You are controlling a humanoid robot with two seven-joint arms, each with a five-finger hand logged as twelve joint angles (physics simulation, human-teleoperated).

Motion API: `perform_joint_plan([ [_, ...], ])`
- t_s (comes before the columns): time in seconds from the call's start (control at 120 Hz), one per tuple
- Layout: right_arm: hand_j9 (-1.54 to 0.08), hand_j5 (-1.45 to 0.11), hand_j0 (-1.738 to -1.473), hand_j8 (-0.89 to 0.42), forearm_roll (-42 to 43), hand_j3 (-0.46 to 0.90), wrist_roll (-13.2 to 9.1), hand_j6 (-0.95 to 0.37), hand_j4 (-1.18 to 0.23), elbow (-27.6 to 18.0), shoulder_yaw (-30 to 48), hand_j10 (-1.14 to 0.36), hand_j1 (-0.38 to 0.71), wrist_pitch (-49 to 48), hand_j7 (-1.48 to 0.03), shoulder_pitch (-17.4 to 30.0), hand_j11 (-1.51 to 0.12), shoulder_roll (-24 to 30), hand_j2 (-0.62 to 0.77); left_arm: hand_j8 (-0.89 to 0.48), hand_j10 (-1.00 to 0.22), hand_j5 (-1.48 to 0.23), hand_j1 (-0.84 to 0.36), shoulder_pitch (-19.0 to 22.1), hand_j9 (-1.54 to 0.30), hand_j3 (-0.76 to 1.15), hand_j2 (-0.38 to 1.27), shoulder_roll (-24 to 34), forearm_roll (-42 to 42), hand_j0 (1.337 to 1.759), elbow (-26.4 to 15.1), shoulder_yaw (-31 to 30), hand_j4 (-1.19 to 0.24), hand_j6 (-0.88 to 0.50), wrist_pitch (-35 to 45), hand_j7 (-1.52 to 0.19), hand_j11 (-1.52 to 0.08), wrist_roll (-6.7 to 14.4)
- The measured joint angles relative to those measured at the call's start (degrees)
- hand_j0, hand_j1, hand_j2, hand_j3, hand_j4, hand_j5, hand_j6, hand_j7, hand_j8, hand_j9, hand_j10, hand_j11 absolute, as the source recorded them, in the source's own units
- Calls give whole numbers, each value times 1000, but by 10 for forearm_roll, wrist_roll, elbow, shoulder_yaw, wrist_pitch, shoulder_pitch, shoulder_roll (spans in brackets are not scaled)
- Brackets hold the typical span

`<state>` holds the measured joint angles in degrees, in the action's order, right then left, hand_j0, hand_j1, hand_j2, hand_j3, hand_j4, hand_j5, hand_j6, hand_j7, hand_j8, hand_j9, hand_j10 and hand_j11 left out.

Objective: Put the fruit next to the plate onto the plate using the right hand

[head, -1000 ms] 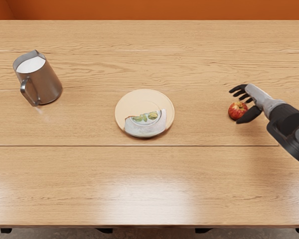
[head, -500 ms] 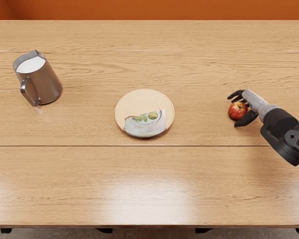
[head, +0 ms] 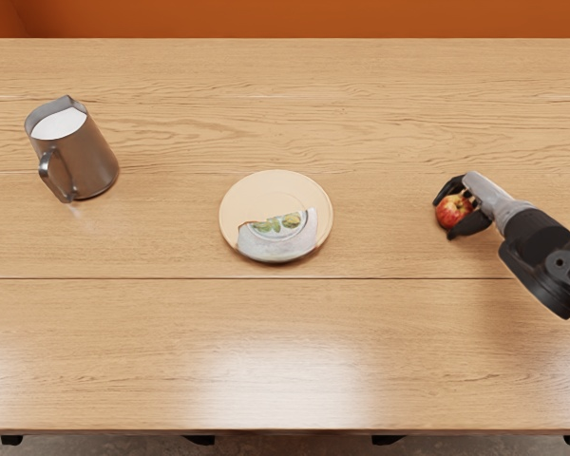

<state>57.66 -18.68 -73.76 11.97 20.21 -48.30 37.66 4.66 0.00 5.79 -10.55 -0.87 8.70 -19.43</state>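
Right hand (head: 467, 202) was in at mid-right of the frame, fingers (head: 447, 186) curled narrow round the apple (head: 450, 214), thumb closing on its lower side. Apple lay well right of the plate (head: 266, 190) at centre, not on it.

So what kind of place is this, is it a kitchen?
Probably a kitchen or dining spot, drawn by a computer. There is a wooden table, a plate with some food on it, a metal jug of something white, and an apple with the right hand curled round it.
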Motion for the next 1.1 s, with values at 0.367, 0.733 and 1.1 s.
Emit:
perform_joint_plan([
  [0.367,-1066,-1084,-1645,-259,-47,-1,9,-341,-604,-36,54,-583,296,-55,-1054,-20,-1044,25,87,-247,-247,-321,53,0,-321,0,50,0,0,1658,0,0,-247,-247,0,-321,-321,0],
  [0.733,-1072,-1102,-1641,-260,-141,-1,24,-344,-615,-59,158,-594,288,-220,-1073,-37,-1038,-7,88,-247,-247,-321,53,0,-321,0,50,0,0,1658,0,0,-247,-247,0,-321,-321,0],
  [1.1,-1076,-1111,-1641,-269,-128,0,-3,-354,-616,-75,124,-599,273,-247,-1075,-124,-1038,-127,50,-247,-247,-321,53,0,-321,0,50,0,0,1658,0,0,-247,-247,0,-321,-321,0],
])
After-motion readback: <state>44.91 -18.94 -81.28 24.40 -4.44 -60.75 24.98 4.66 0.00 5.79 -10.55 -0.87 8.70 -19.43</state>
